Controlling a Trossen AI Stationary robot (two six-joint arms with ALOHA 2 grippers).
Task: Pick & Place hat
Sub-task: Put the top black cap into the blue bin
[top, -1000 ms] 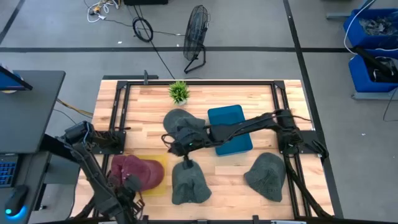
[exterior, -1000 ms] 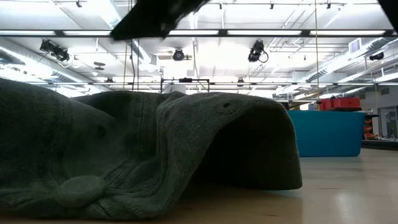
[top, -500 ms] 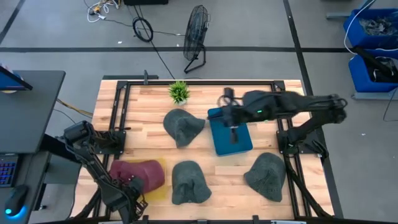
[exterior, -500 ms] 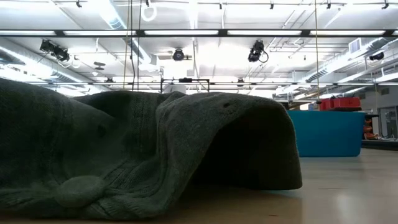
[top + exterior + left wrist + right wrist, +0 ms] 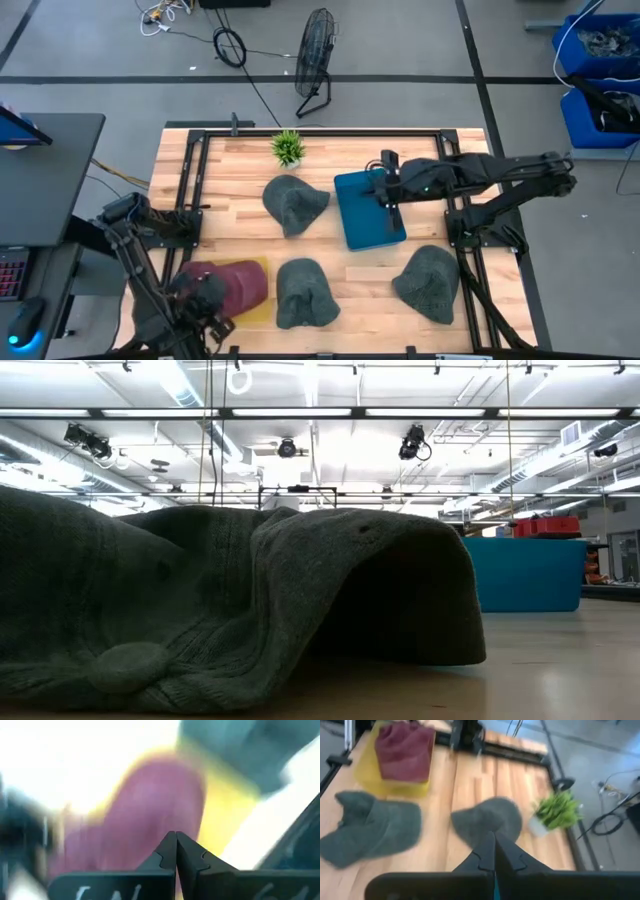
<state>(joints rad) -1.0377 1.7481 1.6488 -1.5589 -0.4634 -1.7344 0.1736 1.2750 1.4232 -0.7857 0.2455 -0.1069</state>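
**Both jaws empty; hats spread across table**

Four hats on the table [image 5: 180, 180]. Maroon hat [image 5: 228, 283] sits in a yellow bin [image 5: 255, 300] at the near-left corner. Three grey hats: far grey hat [image 5: 294, 203] mid-table beside the potted plant [image 5: 288, 148]; near-centre grey hat [image 5: 302, 293] just right of the yellow bin; near-right grey hat [image 5: 430, 282] well apart from the others. Teal bin stands empty between the far grey hat and the right arm's base.

Key relation: the right gripper [image 5: 387, 178] hangs over the far edge of the teal bin, pointing toward the far grey hat, which lies just to its left in the high view. In the right wrist view that hat [image 5: 487, 822] sits straight ahead of the fingers, its longer spread running roughly across the line of approach. The right arm is the nearer arm to it. The near-right grey hat lies behind and below this gripper.

Right jaws: pressed together, tips meeting, nothing held.

Left gripper [image 5: 205, 305] is raised at the near-left corner, above the maroon hat; the left wrist view shows maroon hat [image 5: 135, 815] and yellow bin [image 5: 227, 815] directly ahead. Left jaws also pressed together, pinching nothing; clear of the hat.

Judgement: neither hat is gripped; either jaws must spread before a pick.
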